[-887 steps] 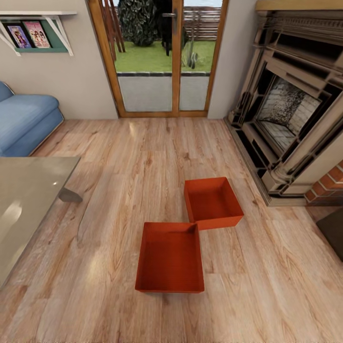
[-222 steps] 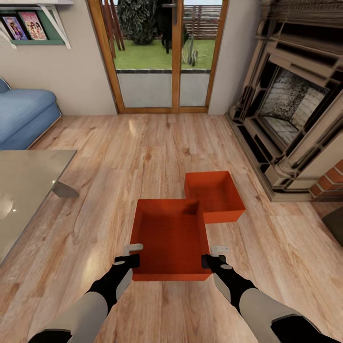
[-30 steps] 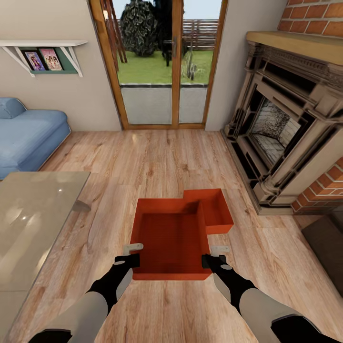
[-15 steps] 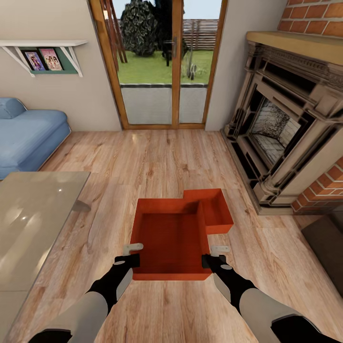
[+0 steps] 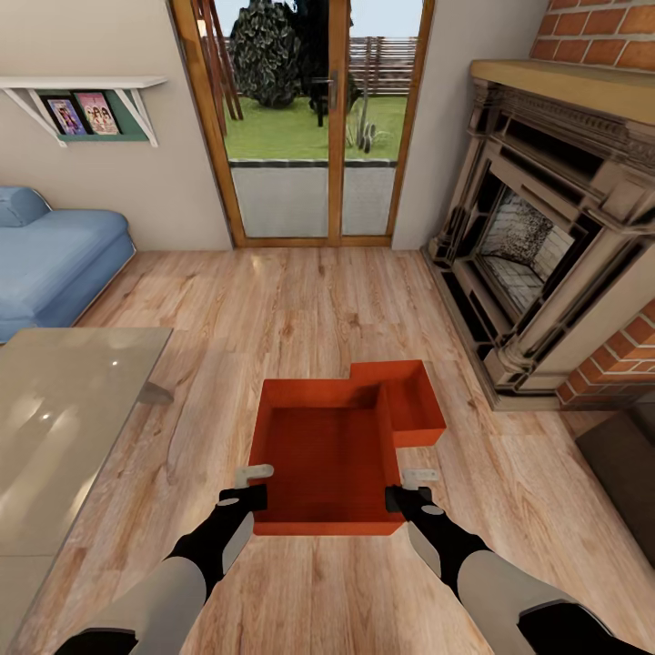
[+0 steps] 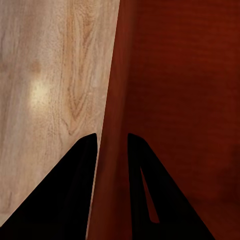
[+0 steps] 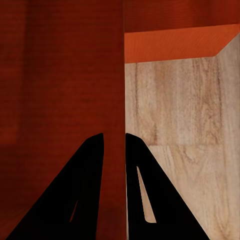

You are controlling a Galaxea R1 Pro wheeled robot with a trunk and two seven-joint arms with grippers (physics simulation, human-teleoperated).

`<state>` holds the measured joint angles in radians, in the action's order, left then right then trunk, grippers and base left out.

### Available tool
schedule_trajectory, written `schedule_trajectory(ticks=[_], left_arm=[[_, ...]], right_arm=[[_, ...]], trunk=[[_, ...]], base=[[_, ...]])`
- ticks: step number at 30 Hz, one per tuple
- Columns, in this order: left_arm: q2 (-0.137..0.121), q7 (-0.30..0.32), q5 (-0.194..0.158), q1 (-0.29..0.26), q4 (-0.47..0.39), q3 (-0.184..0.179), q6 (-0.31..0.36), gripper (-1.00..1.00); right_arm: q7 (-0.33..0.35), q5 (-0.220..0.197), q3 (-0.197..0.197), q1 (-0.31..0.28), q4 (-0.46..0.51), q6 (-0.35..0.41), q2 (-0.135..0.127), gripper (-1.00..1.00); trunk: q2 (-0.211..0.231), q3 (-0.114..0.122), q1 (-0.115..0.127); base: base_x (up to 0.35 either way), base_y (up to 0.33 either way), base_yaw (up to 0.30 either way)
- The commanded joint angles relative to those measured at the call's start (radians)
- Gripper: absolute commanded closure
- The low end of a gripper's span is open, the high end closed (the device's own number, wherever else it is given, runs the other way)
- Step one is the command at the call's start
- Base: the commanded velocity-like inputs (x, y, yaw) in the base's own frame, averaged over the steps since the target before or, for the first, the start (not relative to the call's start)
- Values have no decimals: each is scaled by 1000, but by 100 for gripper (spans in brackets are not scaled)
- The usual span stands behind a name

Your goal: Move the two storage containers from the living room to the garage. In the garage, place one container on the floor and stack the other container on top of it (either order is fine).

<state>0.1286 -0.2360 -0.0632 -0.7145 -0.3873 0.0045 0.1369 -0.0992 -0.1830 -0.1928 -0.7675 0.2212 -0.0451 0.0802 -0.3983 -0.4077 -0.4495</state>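
- Orange-red and thin-walled, the nearer rectangular storage bin (image 5: 326, 466) is being held just in front of the robot, its far right corner overlapping the second bin in the head view.
- Gripping the bin's left wall, the left gripper (image 5: 253, 487) is closing a black finger (image 6: 75, 185) on each side of it, as the left wrist view is showing.
- Pinching the opposite wall the same way, the right gripper (image 5: 406, 488) is keeping one finger (image 7: 85, 185) inside the bin and one outside.
- Nothing is shifting against half a second ago; against seven seconds ago the camera is sitting higher and the bin is hiding more of its twin, so I judge it is hanging lifted off the boards.
- Resting beyond it on the light wood-plank floor (image 5: 300, 309), the second orange-red bin (image 5: 411, 408) is waiting for its own trip.
- Standing farther off are the ornate stone fireplace (image 5: 537, 264), the blue sofa (image 5: 55, 264) and the wood-framed glass doors (image 5: 305, 118); the garage carry is only beginning.
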Motion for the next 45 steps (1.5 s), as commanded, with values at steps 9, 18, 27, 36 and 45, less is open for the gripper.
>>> schedule_trajectory(ticks=[9, 18, 27, 36, 45], left_arm=[[-30, -11, 8, 0, -5, 5, 6, 100], [-30, -11, 8, 0, -6, 5, 6, 100], [-30, -11, 8, 0, -5, 5, 5, 100], [-30, -12, 8, 0, -5, 5, 6, 100], [-30, -12, 8, 0, -4, 6, 6, 100]], right_arm=[[-7, -10, 9, -1, -2, -4, -4, 100], [-7, -10, 9, -1, -2, -4, -4, 100], [-7, -10, 9, -1, -2, -4, -3, 100], [-7, -10, 9, -1, -2, -4, -3, 100], [-7, -10, 9, -1, -2, -4, -3, 100]], trunk=[[-2, 4, 0], [-2, 18, 0], [-2, 32, 0], [-2, 47, 0], [-2, 61, 0]], base=[[0, 0, 0], [0, 0, 0], [0, 0, 0], [0, 0, 0], [0, 0, 0]])
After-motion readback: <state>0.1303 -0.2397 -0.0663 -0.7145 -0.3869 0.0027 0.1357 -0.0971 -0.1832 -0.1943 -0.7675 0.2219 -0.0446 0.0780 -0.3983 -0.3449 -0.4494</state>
